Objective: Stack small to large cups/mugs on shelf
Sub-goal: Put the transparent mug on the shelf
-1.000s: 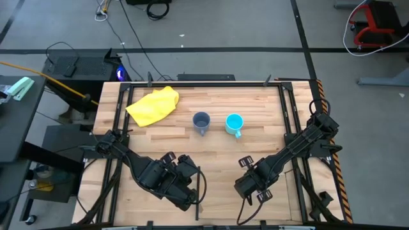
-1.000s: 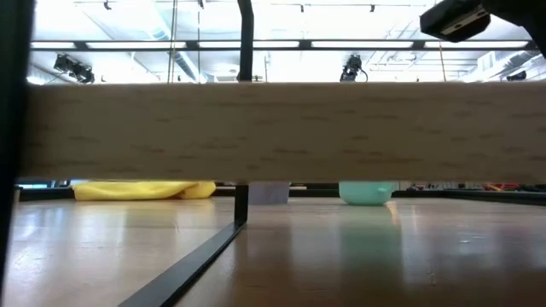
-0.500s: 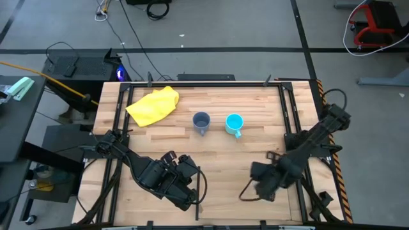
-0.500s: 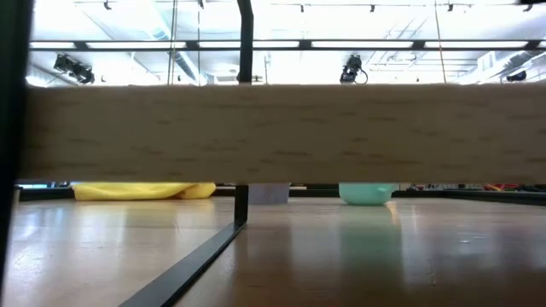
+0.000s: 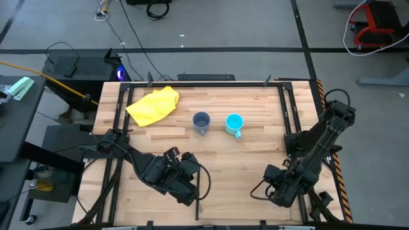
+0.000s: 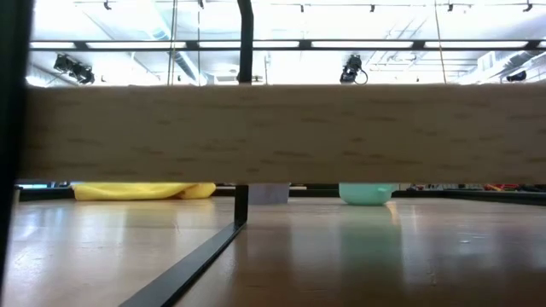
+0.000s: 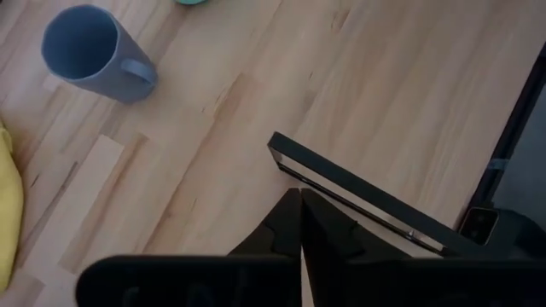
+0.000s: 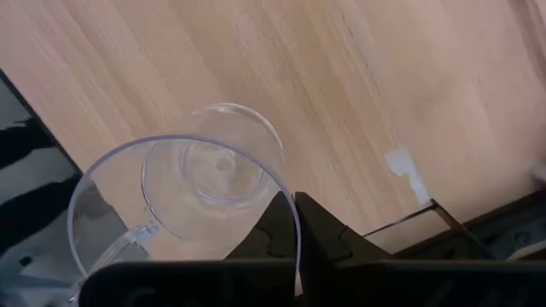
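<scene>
A grey-blue handled mug [image 5: 201, 121] and a bright cyan handled mug [image 5: 234, 122] stand upright side by side on the wooden table top, past its middle. Their lower parts show in the low view [image 6: 269, 194] [image 6: 367, 194]. My right gripper [image 5: 276, 191] is at the table's near right, shut on a small clear cup [image 8: 213, 170]. My left gripper [image 5: 185, 188] is shut and empty at the near left, just short of a black bar [image 7: 358, 196]. A light-wood plank [image 6: 273, 132] crosses the low view. My right gripper pinches the clear cup's rim [image 8: 290, 223] between its two fingers, one finger inside the cup and one outside. The cup's mouth faces the wrist camera and its base [image 8: 217, 162] points away toward the table top. Whether the base rests on the wood, I cannot tell.
A crumpled yellow cloth [image 5: 153, 105] lies at the far left of the table. Black frame bars [image 5: 285, 121] run along the left and right sides. A thin black divider bar [image 6: 192, 264] runs across the wood in the low view.
My right gripper has gone toward the table's near right corner, away from the middle, staying shut. It has left the top of the low view. The two mugs and the cloth have stayed where they were.
</scene>
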{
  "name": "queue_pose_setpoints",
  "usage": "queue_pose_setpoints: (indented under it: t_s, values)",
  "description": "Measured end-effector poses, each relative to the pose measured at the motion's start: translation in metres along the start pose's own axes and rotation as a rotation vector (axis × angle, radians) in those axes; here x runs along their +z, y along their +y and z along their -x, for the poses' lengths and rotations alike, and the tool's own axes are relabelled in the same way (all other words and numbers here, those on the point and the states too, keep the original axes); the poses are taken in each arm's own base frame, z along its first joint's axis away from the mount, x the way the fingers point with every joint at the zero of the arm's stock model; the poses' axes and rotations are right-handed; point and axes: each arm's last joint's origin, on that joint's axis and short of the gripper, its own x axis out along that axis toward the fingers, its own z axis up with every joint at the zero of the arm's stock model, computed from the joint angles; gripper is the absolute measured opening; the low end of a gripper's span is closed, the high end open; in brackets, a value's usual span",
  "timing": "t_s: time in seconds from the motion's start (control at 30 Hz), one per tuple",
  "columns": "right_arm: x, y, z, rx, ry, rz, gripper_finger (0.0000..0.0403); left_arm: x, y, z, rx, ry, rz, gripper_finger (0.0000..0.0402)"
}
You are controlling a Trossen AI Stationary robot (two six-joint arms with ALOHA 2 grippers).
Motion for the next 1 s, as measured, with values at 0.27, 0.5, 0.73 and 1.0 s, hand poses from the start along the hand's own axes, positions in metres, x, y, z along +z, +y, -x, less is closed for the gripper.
queue_pose_setpoints:
  t_s: [0.27,0.5,0.73,1.0]
  values:
    - [-0.008,0.004,-0.009,-0.046,0.006,0.011,0.0000,0.008,0.006,-0.005,0.014,0.000,0.024,0.0022]
    - [-0.019,0.002,-0.009,-0.075,0.006,-0.064,0.0000,0.011,0.008,-0.006,0.019,0.000,0.032,0.0021]
    - [-0.019,0.003,-0.009,-0.066,-0.004,-0.055,0.0001,0.013,0.010,-0.008,0.024,-0.001,0.037,0.0007]
    - [-0.019,0.005,-0.009,-0.052,-0.010,-0.041,0.0004,0.013,0.010,-0.008,0.026,-0.003,0.034,0.0029]
